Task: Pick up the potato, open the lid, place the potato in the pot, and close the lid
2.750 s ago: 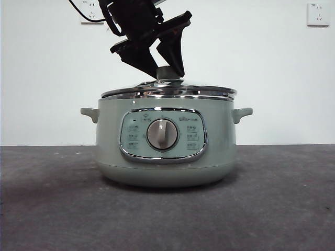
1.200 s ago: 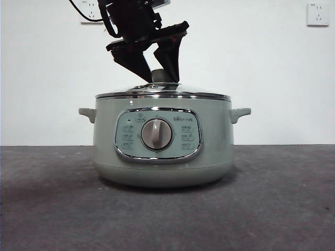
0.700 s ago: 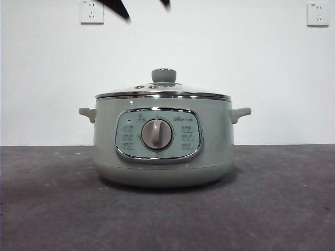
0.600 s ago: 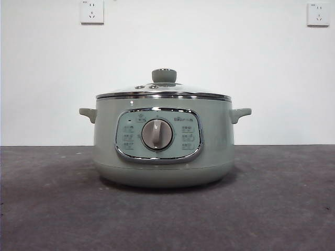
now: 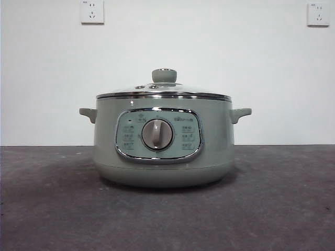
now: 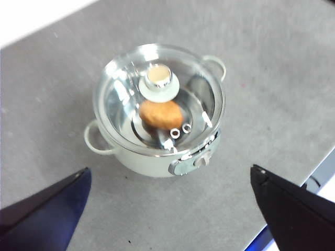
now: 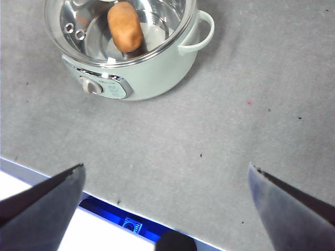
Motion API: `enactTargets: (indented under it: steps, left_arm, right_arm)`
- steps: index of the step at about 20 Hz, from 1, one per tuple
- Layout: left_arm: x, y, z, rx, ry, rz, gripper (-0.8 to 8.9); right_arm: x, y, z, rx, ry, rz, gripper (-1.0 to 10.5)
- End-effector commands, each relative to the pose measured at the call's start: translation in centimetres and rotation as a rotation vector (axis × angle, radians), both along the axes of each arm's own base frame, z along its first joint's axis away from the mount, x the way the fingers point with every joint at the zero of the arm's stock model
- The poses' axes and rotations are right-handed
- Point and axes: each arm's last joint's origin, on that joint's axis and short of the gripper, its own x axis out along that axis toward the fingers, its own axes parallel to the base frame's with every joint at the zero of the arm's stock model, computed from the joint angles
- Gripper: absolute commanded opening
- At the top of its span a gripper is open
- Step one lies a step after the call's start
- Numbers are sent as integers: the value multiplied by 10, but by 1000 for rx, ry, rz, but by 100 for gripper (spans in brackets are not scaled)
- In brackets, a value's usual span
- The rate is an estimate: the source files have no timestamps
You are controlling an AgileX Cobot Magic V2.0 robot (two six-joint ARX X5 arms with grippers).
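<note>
The sage-green pot (image 5: pixel 163 157) stands in the middle of the grey table. The glass lid (image 5: pixel 163 92) sits flat and closed on its rim, green knob (image 5: pixel 164 75) up. The orange-brown potato (image 6: pixel 160 115) lies inside the pot, seen through the glass; it also shows in the right wrist view (image 7: pixel 125 26). My left gripper (image 6: pixel 170 206) is open and empty, high above the pot (image 6: pixel 152 157). My right gripper (image 7: pixel 167 196) is open and empty, high above the table beside the pot (image 7: pixel 152 73). Neither gripper shows in the front view.
The grey table (image 5: pixel 282 209) spreads around the pot. Its edge with a blue strip (image 7: pixel 104 212) shows in the right wrist view. Two wall sockets (image 5: pixel 92 11) hang on the white wall behind.
The gripper that stood at the lid's knob has let go and risen out of the top of the front view. The lid went from tilted to flat on the pot.
</note>
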Motion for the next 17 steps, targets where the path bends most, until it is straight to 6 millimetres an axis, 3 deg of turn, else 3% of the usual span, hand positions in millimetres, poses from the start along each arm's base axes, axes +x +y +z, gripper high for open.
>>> enactTargets:
  steps: [1, 2, 3, 8, 17]
  left_arm:
    - [-9, 6, 3, -18, -24, -2, -15]
    - [-12, 8, 4, -24, -30, -2, -9]
    - [-15, 11, 5, -31, -39, -2, -9]
    - [-17, 13, 6, -35, -45, -1, -6]
    - [23, -18, -11, 45, 60, -1, -3]
  right_arm:
    - [-1, 0, -4, -31, 19, 14, -71]
    - [0, -1, -3, -42, 5, 5, 45]
    - [0, -1, -3, -51, -3, -6, -15]
    - [2, 0, -4, -58, 5, -23, -1]
    - [7, 2, -6, -94, 2, -48, -1]
